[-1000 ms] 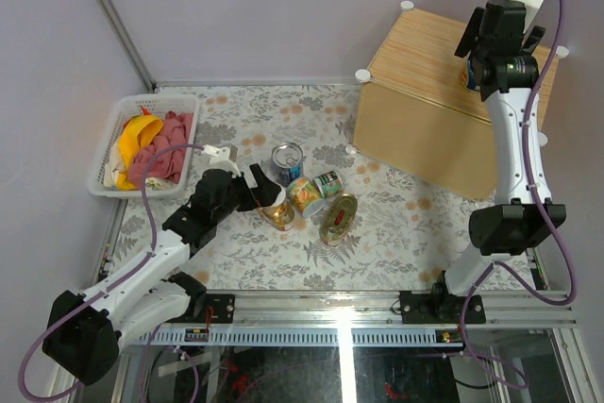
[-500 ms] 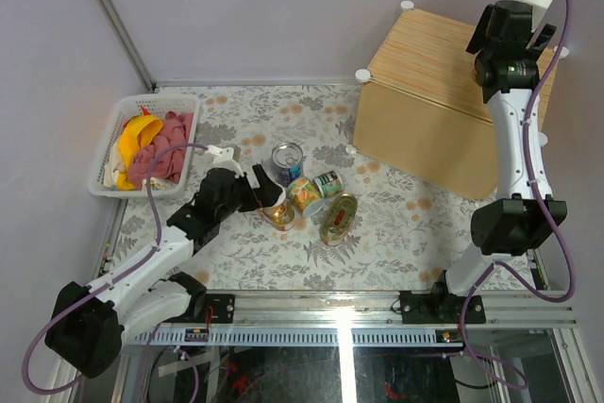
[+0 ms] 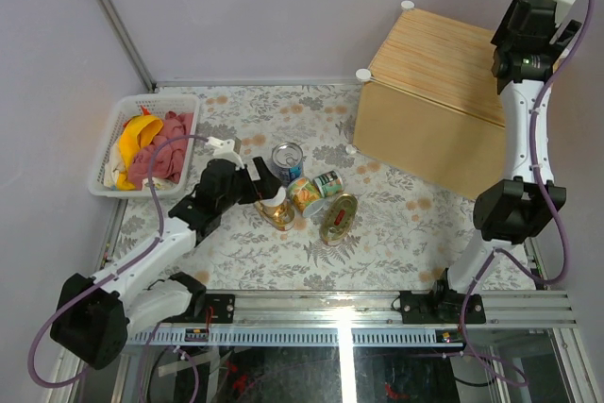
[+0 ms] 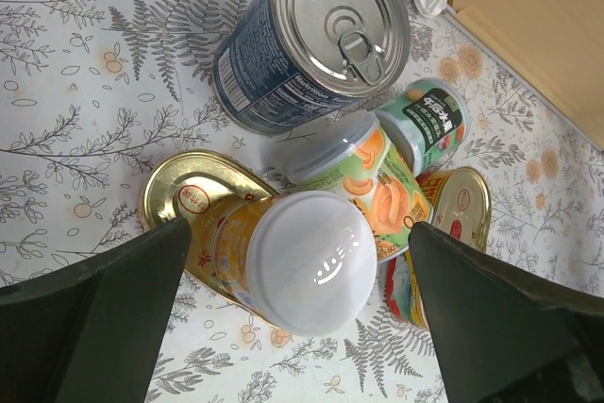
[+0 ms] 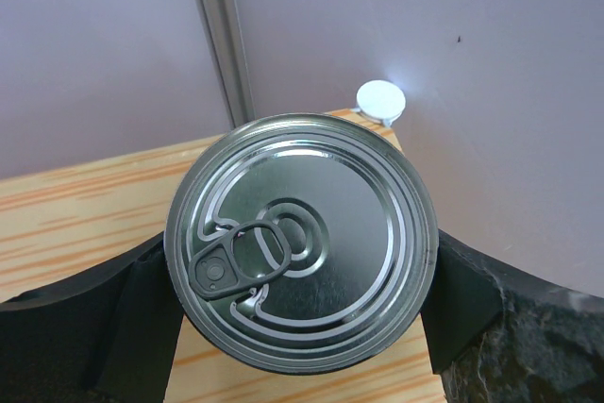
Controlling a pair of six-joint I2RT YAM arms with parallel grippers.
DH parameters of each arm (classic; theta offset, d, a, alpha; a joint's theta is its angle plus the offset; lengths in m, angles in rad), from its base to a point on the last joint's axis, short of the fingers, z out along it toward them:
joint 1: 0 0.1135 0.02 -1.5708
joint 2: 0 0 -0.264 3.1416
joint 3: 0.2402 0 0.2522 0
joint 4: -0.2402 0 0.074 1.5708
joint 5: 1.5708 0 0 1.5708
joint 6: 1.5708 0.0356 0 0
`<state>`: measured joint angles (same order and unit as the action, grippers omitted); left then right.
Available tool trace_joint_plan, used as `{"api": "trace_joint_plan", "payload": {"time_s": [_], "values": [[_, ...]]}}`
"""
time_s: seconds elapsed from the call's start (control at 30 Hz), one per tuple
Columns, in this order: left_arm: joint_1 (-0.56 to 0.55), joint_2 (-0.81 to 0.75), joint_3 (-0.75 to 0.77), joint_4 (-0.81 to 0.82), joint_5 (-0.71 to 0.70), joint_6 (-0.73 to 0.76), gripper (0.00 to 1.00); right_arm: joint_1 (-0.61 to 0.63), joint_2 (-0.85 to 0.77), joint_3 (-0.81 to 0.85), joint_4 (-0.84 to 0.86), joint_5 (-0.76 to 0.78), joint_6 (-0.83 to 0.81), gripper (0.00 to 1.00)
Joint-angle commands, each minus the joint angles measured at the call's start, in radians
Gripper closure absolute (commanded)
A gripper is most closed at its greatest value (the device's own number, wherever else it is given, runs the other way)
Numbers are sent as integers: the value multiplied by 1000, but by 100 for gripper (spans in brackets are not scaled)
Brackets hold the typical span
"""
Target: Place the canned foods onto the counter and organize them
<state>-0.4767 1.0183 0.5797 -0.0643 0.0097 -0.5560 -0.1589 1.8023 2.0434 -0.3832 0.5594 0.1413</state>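
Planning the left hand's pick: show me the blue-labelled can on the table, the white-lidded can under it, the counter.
blue-labelled can (image 4: 344,21), left wrist view, centre of silver top.
white-lidded can (image 4: 307,257), left wrist view, middle of pale lid.
counter (image 3: 434,54), top external view, bare wooden top.

Top: overhead, whole table. Wrists: close, downward; left shares can cluster, right counter.

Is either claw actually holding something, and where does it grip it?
The right gripper grips a silver-topped can by its opposite sides, over the wooden counter. The left gripper is open astride a pale-lidded small can, not touching it.
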Motion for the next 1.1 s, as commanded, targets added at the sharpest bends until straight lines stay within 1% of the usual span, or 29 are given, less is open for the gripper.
{"api": "trace_joint_plan", "payload": {"time_s": [0.0, 0.23, 0.53, 0.73, 0.83, 0.87, 0.9, 0.97, 1.03, 1.07], "values": [[10, 30, 49, 35, 21, 27, 0, -33, 38, 91, 89, 50, -30, 89], [12, 68, 72, 48, 22, 26, 0, -75, 100, 172, 76, 46, -29, 89], [14, 88, 87, 54, 22, 31, 0, -98, 149, 231, 92, 62, -45, 88], [18, 92, 92, 52, 26, 37, 0, -100, 159, 230, 87, 56, -38, 88], [19, 94, 92, 53, 28, 39, 0, -100, 158, 221, 86, 49, -34, 84], [19, 94, 91, 53, 28, 39, 0, -99, 157, 218, 87, 42, -33, 80], [19, 94, 91, 53, 29, 38, 0, -100, 154, 213, 87, 36, -30, 72], [20, 96, 89, 56, 33, 38, 0, -100, 147, 197, 87, 18, -23, 47], [19, 96, 88, 58, 37, 35, 0, -100, 146, 197, 80, -5, -13, 32], [20, 97, 88, 59, 38, 34, 0, -99, 148, 202, 71, -10, -7, 27]]}}
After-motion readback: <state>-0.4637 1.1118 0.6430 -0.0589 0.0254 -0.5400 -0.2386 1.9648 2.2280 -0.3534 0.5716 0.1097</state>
